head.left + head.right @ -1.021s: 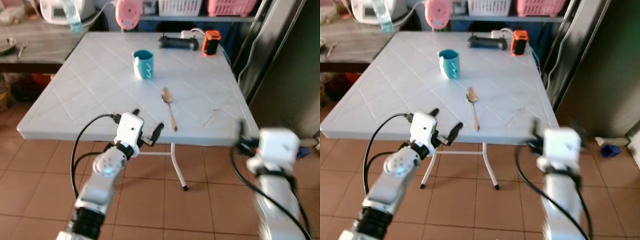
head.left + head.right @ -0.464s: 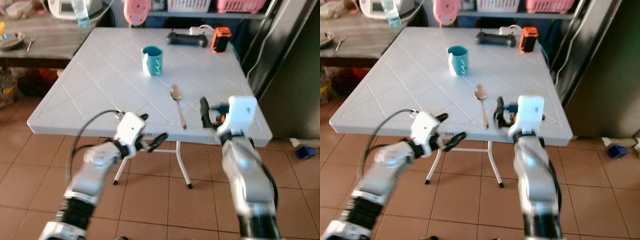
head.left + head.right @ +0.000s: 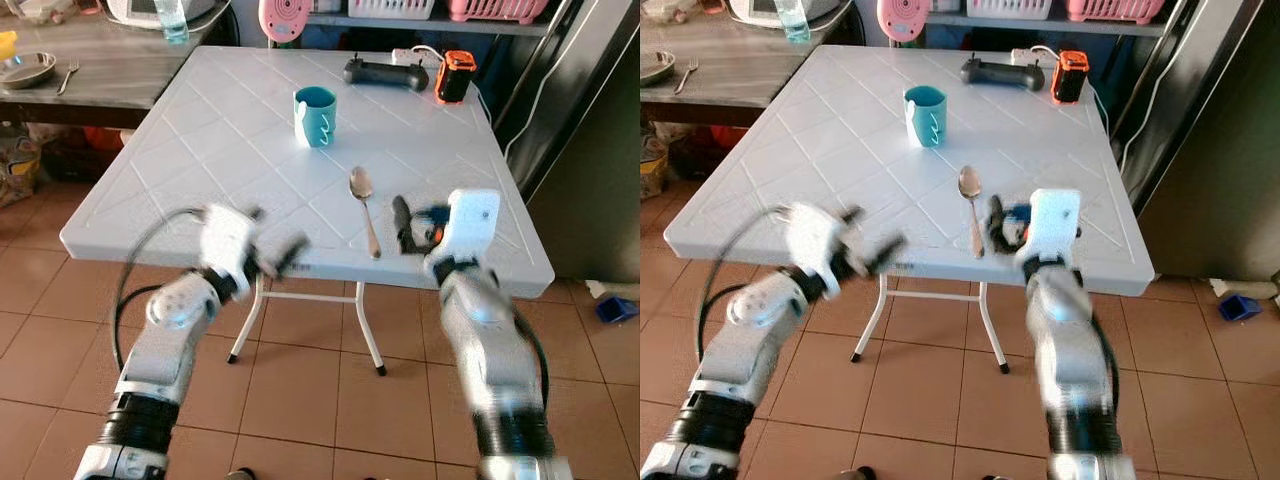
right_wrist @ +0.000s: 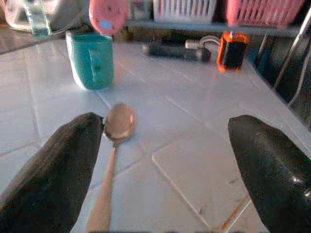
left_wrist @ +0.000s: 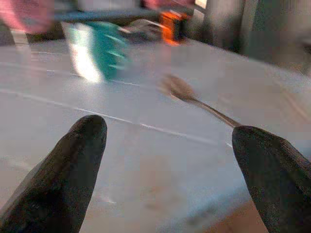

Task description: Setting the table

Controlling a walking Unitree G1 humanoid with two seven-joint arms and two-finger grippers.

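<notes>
spoon (image 3: 364, 207) flat on the table (image 3: 200, 150), right gripper (image 3: 412, 225) just beside it

both grippers wide open, holding nothing; left gripper (image 3: 270, 250) at the table edge. thin, stiff, slippery metal, so pinch the handle mid-length.

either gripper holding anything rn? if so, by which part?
Nothing held. Right gripper has open jaws over the table beside the spoon, not touching it; left gripper, jaws open too, hovers at the table's near edge.

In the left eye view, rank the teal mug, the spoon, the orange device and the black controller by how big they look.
1. Spoon, longest, lying nearest the camera.
2. Black controller and teal mug: similar, and the controller sits farther back, so I won't rank them.
3. Orange device, smallest, also at the far edge.
</notes>
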